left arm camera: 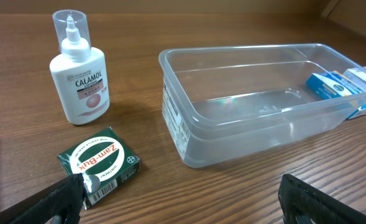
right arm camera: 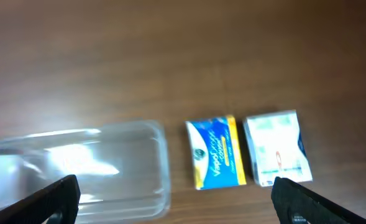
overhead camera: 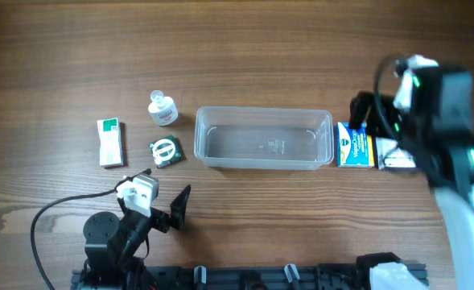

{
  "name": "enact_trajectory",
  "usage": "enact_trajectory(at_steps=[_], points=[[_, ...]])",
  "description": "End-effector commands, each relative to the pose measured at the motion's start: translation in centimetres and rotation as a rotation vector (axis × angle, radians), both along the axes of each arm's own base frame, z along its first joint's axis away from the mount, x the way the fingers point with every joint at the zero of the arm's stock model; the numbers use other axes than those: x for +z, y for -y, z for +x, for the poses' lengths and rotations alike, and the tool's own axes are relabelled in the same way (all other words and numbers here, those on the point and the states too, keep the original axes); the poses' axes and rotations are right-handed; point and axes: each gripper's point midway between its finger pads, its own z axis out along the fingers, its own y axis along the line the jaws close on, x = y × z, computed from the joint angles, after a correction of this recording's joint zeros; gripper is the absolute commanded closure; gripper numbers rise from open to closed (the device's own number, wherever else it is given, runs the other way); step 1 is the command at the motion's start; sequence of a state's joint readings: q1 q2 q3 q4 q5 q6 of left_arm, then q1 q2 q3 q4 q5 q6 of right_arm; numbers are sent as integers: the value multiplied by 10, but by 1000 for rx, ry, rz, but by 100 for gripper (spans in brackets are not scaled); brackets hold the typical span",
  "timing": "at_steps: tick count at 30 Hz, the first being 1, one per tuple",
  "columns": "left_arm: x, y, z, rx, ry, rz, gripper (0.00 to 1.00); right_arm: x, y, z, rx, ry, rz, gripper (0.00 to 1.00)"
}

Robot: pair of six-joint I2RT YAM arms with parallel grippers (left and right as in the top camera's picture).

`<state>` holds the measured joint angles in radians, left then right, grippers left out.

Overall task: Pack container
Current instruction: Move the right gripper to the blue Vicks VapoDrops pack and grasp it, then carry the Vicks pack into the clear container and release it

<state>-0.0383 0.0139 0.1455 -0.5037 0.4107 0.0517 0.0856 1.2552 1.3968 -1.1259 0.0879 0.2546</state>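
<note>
Container [overhead camera: 264, 137] stands open-topped; left claw [left arm camera: 181, 198] and right claw [right arm camera: 173, 200] both spread wide.

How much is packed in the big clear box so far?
Done: nothing yet; the container is empty. In hand: nothing; the left fingers and the right fingers are open and hold nothing. Left to do: all five things sit on the table outside it: the Calamol bottle, the green Zam-Buk box, the white and green box, the blue and yellow box and the white box.
</note>
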Motion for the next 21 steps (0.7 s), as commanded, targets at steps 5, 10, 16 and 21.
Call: enact_trajectory(at_steps=[5, 10, 16, 21], points=[[1, 3, -1, -22, 16, 8, 0, -107, 41, 20, -58, -387, 17, 2], [1, 3, -1, -22, 16, 8, 0, -141, 19, 23, 93, -487, 101, 6], [1, 3, -1, -22, 16, 8, 0, -197, 19, 11, 95, -549, 98, 5], [1, 3, -1, -22, 16, 8, 0, -224, 35, 8, 12, -558, 27, 0]])
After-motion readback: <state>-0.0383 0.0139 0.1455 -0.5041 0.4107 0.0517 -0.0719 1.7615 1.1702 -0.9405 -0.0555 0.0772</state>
